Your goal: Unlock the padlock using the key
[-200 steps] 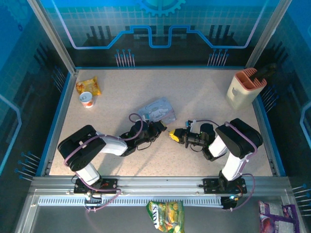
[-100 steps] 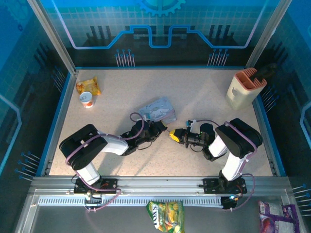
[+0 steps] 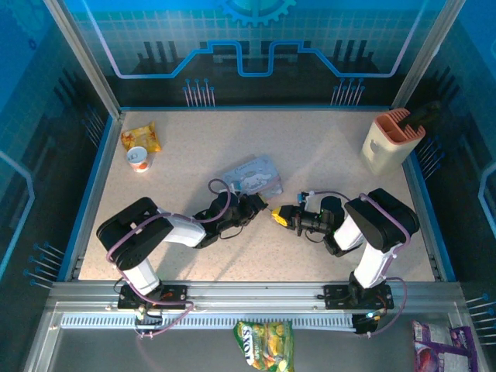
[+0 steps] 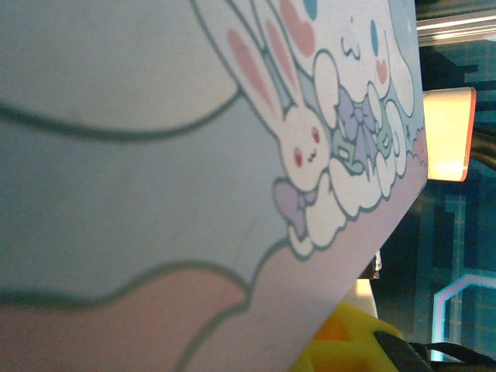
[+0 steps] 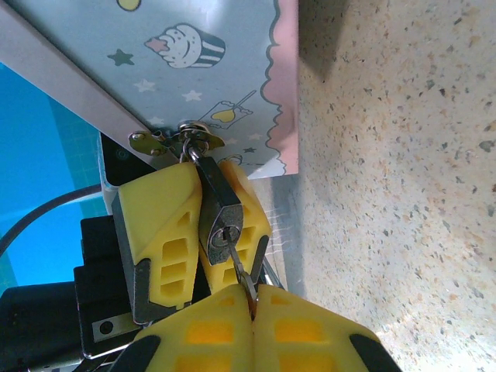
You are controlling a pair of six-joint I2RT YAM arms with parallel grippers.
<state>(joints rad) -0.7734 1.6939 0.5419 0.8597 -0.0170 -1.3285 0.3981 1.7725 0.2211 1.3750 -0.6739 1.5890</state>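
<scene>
Far left of the table (image 3: 325, 147), I've got a yellow packet (image 3: 141, 137) with a small cup (image 3: 139, 159) just beside it, both well apart from the action. Coming in, the left gripper (image 3: 260, 207) lies low at mid-table, right at the near edge of the tin (image 3: 252, 177). On the left wrist camera the tin's cartoon bunny print is right up against the lens.

Over on the right wrist camera I see the left's yellow fingers (image 5: 163, 232) on either side of the padlock (image 5: 220, 203), pinching its body. The shackle runs up through the tin's hasp (image 5: 167, 142), so the padlock hangs at the tin's edge.

The key (image 5: 242, 277) has its tip at the keyhole, but I can't tell how deep it sits. Its other end disappears into the right gripper (image 5: 253, 310), whose two yellow tips are pressed together on it with no gap. From above, that gripper sits tip to tip with the left one.

Far right at the back, a beige holder (image 3: 387, 139) with an orange top stands upright, well apart
</scene>
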